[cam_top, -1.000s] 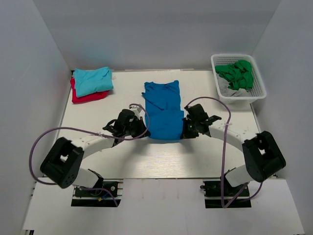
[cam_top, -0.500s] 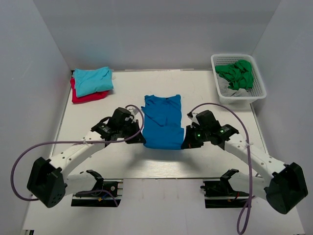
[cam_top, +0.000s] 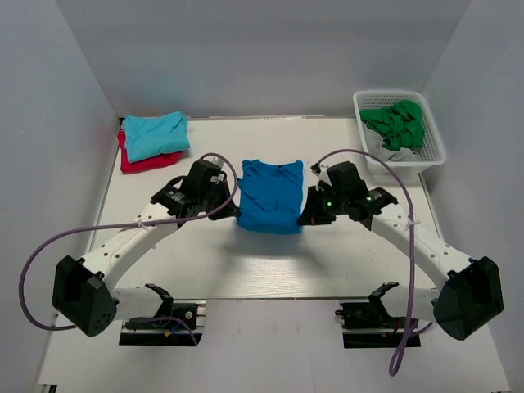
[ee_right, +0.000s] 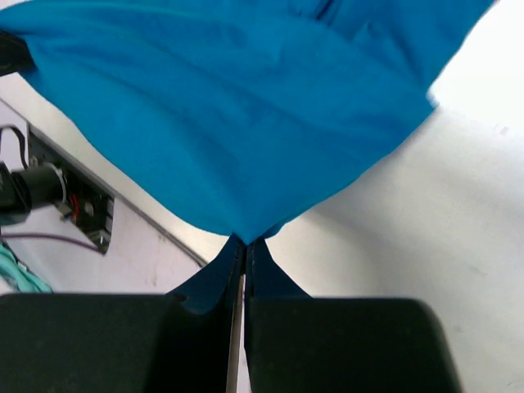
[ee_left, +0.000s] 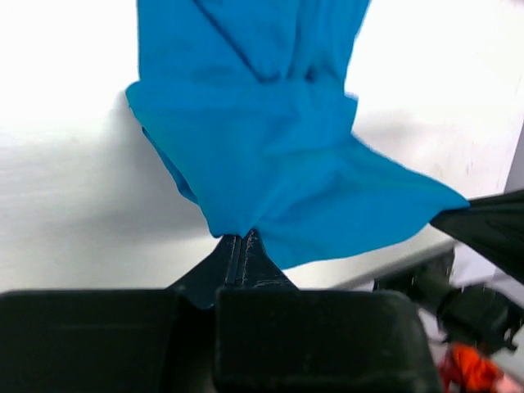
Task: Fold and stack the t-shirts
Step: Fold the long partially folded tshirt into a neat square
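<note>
Two near corners of the royal-blue t-shirt (cam_top: pixel 268 192), mid-table, were pinched: the left gripper (ee_left: pixel 243 239) clamped at seven o'clock, the right gripper (ee_right: pixel 246 242) at five. The lengthwise fold seemed in hand; next, the hem needed carrying toward twelve o'clock, evenly.

no readable text, labels, brands or numbers anywhere

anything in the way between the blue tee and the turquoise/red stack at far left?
Yes, the left gripper. The left gripper and right gripper are each shut on a near corner of the blue tee. Bare table and the left gripper lie between it and the turquoise tee that sits on the red tee.
</note>
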Tool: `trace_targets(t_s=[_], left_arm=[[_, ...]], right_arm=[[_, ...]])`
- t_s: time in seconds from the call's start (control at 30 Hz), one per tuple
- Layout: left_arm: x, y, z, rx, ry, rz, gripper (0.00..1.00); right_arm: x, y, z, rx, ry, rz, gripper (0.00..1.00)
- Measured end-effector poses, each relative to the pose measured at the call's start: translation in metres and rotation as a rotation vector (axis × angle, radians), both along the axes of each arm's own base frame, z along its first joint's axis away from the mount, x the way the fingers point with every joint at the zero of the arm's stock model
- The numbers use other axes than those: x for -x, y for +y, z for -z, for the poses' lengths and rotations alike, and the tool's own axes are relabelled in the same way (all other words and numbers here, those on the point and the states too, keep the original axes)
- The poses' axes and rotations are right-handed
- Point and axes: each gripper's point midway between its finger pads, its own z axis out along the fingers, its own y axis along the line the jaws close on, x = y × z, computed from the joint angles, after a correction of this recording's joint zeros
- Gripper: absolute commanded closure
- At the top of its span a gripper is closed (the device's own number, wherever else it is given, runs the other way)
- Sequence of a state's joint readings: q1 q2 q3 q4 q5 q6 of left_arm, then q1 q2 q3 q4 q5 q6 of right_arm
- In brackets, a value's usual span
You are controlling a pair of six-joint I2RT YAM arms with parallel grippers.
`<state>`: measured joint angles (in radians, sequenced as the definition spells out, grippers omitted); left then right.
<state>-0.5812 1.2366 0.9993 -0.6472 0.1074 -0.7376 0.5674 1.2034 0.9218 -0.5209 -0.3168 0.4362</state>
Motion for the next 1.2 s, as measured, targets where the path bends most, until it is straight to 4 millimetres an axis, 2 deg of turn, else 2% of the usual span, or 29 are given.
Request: trace_targets(t_s=[0.2, 0.43, 0.57, 0.67, 0.77, 0.97, 1.2], left_arm=[[-0.036, 0.003, -0.019, -0.041, -0.078, -0.099, 1.0], [-0.073, 0.006, -0.017, -0.077, -0.096, -0.182, 1.0], [-0.094, 0.01, -0.012, -0.089, -0.096, -0.223, 1.0], [-0.109, 0.01, -0.008, -0.093, -0.09, -0.24, 1.0], [-0.127, 0.008, -0.005, -0.088, -0.091, -0.252, 1.0], [-0.158, 0.008, 0.011, -0.087, -0.078, -0.258, 1.0], [-0.206, 0.003, 0.037, -0.067, -0.066, -0.252, 1.0]], right_arm=[[-0.034, 0.0, -0.013, 0.001, -0.043, 0.027, 1.0], [-0.069, -0.005, -0.018, 0.005, -0.074, 0.061, 1.0], [-0.093, -0.006, -0.005, -0.001, -0.047, 0.074, 1.0], [-0.103, -0.008, 0.009, -0.004, -0.009, 0.087, 1.0], [-0.114, -0.011, 0.014, -0.009, 0.004, 0.1, 1.0], [-0.157, -0.011, 0.015, -0.016, -0.044, 0.116, 1.0], [-0.203, -0.01, 0.033, -0.004, -0.046, 0.133, 1.0]])
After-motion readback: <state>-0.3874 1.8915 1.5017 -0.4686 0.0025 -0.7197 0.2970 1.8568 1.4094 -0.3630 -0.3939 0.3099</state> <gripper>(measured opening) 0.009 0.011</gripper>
